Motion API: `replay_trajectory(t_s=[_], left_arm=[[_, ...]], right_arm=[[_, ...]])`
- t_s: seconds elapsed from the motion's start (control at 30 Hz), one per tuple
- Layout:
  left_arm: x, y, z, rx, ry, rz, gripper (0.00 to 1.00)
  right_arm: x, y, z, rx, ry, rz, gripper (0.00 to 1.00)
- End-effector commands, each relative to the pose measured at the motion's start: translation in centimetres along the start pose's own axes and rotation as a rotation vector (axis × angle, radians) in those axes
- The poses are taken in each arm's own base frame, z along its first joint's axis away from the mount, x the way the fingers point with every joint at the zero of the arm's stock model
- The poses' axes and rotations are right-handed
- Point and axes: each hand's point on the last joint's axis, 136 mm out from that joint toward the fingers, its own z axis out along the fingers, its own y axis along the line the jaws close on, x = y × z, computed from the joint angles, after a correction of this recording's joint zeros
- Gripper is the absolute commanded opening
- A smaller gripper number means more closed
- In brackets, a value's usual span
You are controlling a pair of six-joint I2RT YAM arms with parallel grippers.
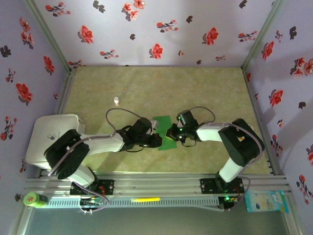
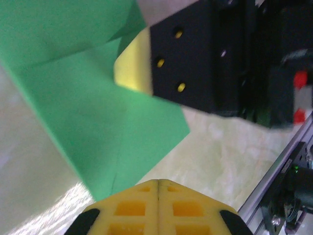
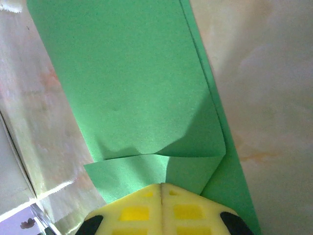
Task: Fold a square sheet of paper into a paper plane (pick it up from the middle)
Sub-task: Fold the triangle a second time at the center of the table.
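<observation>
Sheet of paper (image 1: 164,128), green and partly folded, lies on the desk (image 1: 205,93). Left gripper (image 2: 159,183), fingers pressed together, sits at one edge. Right gripper (image 3: 162,185), likewise closed, sits at the opposite folded flap.

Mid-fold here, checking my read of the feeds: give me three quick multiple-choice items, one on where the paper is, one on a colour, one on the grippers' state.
1. Where is the green paper?
A. At the far left.
B. Between the two grippers.
C. At the far right.

2. What colour are the fingers?
A. Yellow.
B. Red.
C. Blue.

3. How do the left gripper and right gripper stand?
A. Both open.
B. Left open, right shut.
C. Both shut.

Key:
1. B, as the top view shows the sheet lying between them at mid-table.
2. A, as both wrist views show yellow fingers.
3. C, as each pair of fingers meets in a closed seam.
</observation>
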Motion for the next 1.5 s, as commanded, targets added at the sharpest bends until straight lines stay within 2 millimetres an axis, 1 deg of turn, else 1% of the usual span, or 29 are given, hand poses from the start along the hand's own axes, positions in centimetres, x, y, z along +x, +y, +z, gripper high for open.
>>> replay_trajectory(t_s=[0.0, 0.1, 0.23, 0.37, 0.47, 0.6, 0.7, 0.8, 0.93, 0.97, 1.07, 1.17, 1.23, 1.3, 1.37, 1.47], left_arm=[[-0.7, -0.1, 1.4, 0.003, -0.003, -0.008, 0.05], [0.1, 0.5, 2.5, 0.009, 0.032, -0.031, 0.05], [2.5, 2.3, 3.2, -0.013, 0.097, -0.071, 0.05], [4.5, 3.8, 2.5, -0.04, 0.131, -0.093, 0.05], [5.7, 4.6, 1.7, -0.05, 0.145, -0.105, 0.06], [6.3, 4.8, 1.0, -0.058, 0.154, -0.095, 0.06], [5.9, 4.2, 0.6, -0.049, 0.149, -0.071, 0.06], [4.8, 3.1, 0.1, -0.026, 0.12, -0.049, 0.06], [2.1, 1.0, -0.4, 0.038, 0.034, -0.044, 0.06], [1.2, 0.7, -0.4, 0.049, 0.013, -0.048, 0.06], [-0.8, 0.3, -0.1, 0.058, -0.021, -0.054, 0.06], [-2.1, 0.3, 0.9, 0.049, -0.027, -0.068, 0.06], [-2.3, 0.6, 1.7, 0.032, -0.01, -0.07, 0.05], [-2.1, 1.2, 2.5, 0.017, 0.006, -0.077, 0.05], [-1.7, 1.6, 3.0, 0.012, 0.019, -0.082, 0.05], [-0.7, 2.7, 3.6, -0.014, 0.044, -0.093, 0.05]], right_arm=[[0.9, -4.3, 0.2, 0.147, 0.009, 0.068, 0.02], [1.0, -4.4, 0.2, 0.15, 0.01, 0.069, 0.02], [1.0, -4.5, 0.1, 0.153, 0.011, 0.069, 0.02], [1.0, -4.6, 0.1, 0.156, 0.01, 0.067, 0.02], [1.1, -4.6, 0.2, 0.157, 0.011, 0.067, 0.02], [1.0, -4.7, 0.3, 0.156, 0.011, 0.068, 0.02], [1.0, -4.7, 0.4, 0.155, 0.011, 0.071, 0.02], [1.0, -4.7, 0.4, 0.153, 0.011, 0.073, 0.02], [1.1, -4.7, 0.3, 0.152, 0.012, 0.075, 0.02], [1.1, -4.6, 0.3, 0.151, 0.011, 0.075, 0.02], [1.0, -4.6, 0.3, 0.149, 0.009, 0.076, 0.02], [1.1, -4.6, 0.3, 0.147, 0.01, 0.076, 0.02], [1.1, -4.4, 0.3, 0.141, 0.011, 0.076, 0.02], [1.0, -4.2, 0.3, 0.132, 0.013, 0.074, 0.02], [1.1, -4.1, 0.3, 0.13, 0.015, 0.075, 0.02], [1.1, -4.0, 0.4, 0.122, 0.016, 0.075, 0.02]])
